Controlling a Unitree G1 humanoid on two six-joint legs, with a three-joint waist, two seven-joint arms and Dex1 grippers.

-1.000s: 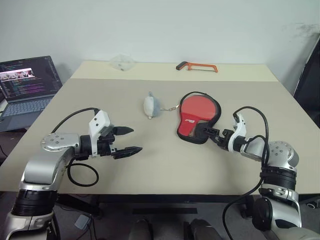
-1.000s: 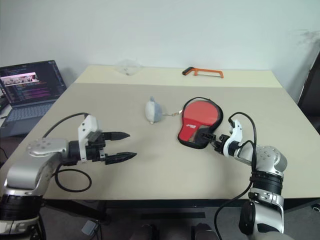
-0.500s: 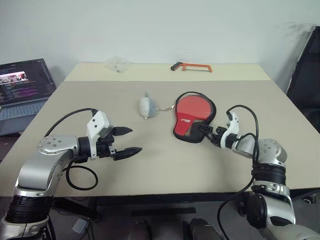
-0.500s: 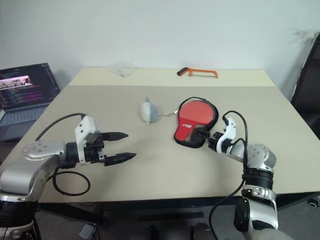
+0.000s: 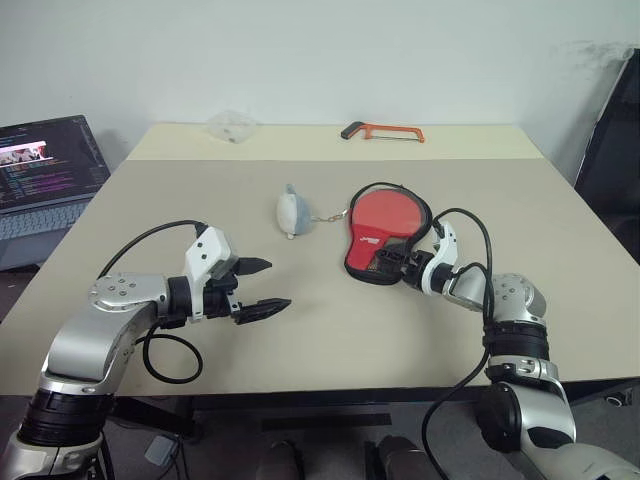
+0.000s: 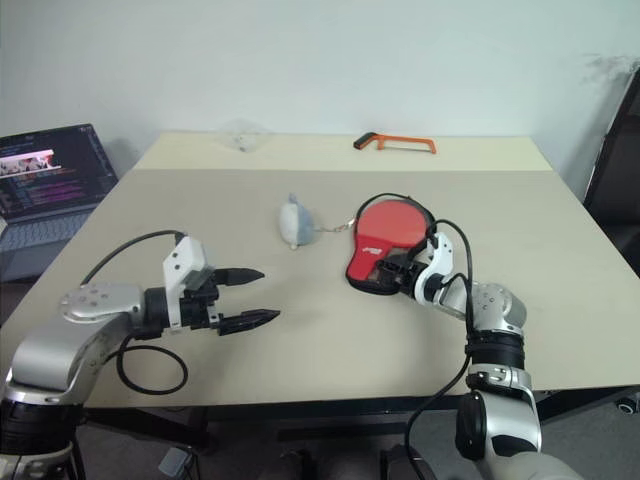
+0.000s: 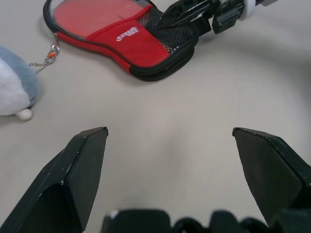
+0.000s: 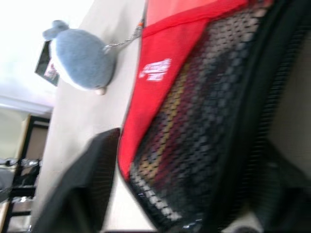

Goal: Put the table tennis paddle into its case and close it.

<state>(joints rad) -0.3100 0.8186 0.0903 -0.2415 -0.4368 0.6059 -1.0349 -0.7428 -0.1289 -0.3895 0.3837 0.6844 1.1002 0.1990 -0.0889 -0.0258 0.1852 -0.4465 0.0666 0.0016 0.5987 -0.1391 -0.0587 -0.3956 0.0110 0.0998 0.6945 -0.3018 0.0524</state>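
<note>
The case (image 5: 371, 244), red with a white logo and black mesh and trim, lies flat at the table's centre right. The table tennis paddle (image 5: 392, 212) sits inside it: its red face shows at the case's open round end, and its striped handle (image 8: 181, 116) shows through the mesh. My right gripper (image 5: 392, 263) is at the case's narrow mesh end, still wide open, with a finger to each side of it. My left gripper (image 5: 264, 286) hovers open and empty over bare table, well to the left of the case (image 7: 141, 41).
A grey-white plush toy (image 5: 291, 211) lies just left of the case, joined to it by a small chain. An orange hacksaw (image 5: 386, 131) and a clear plastic piece (image 5: 228, 124) lie at the far edge. A laptop (image 5: 45, 170) stands off the table's left.
My right gripper has moved left onto the case's mesh end and its jaws are still wide open around it. The left gripper has stayed put; the whole picture has shifted.
</note>
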